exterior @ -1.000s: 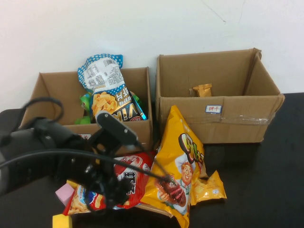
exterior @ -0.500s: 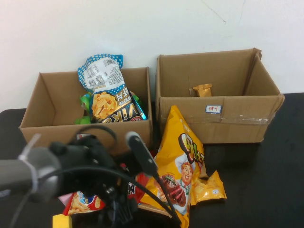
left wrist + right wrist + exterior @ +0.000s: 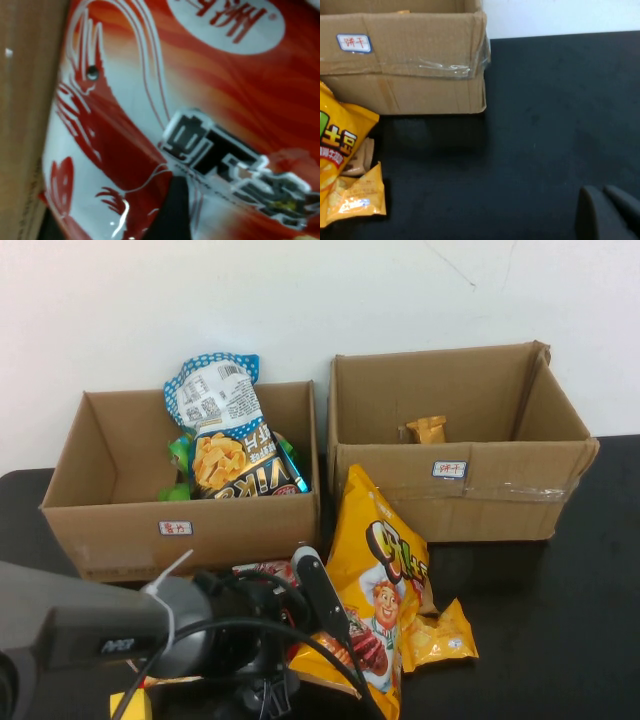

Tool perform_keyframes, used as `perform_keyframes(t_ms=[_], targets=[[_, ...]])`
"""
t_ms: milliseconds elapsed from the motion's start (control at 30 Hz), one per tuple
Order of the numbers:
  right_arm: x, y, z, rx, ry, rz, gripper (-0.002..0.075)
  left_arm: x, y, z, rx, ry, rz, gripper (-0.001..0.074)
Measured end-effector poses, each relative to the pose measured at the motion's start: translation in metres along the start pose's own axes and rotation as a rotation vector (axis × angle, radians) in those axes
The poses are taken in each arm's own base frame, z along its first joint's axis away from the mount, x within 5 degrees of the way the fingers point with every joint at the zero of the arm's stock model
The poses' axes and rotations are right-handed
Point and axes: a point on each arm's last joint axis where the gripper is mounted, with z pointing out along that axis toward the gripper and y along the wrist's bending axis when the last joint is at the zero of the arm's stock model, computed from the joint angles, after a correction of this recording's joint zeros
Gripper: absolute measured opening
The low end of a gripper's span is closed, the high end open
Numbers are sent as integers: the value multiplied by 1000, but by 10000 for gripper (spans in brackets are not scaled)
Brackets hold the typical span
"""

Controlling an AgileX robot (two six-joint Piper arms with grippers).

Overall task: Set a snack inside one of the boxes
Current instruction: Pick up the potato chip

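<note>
Glossy red-and-white plastic snack bag (image 3: 165,115) gleams; two brown corrugated cardboard boxes (image 3: 190,480) look matt, one sealed with shiny clear tape (image 3: 450,67); black table (image 3: 555,125) is matt.

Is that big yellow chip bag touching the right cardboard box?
Cannot tell. In the high view the yellow chip bag overlaps the right cardboard box, hiding any gap. Left gripper sits low; right gripper is parked.

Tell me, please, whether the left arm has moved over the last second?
Yes. The left arm has swung down and right across the red snack bag, away from the left box and toward the big yellow chip bag.
</note>
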Motion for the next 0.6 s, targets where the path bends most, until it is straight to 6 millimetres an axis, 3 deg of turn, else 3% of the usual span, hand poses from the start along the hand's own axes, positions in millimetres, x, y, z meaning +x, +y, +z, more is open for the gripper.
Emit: perform_keyframes(t_ms=[133, 367, 467, 600], targets=[[2, 0, 1, -2, -9, 0, -1, -1, 1, 1, -69, 11, -26, 517], [1, 0, 1, -4, -16, 1, -1, 2, 8, -4, -145, 35, -132, 118], [1, 0, 1, -4, -15, 1, -1, 1, 12, -11, -161, 17, -188, 62], [1, 0, 1, -4, -17, 3, -1, 0, 17, -25, -155, -7, -273, 48]])
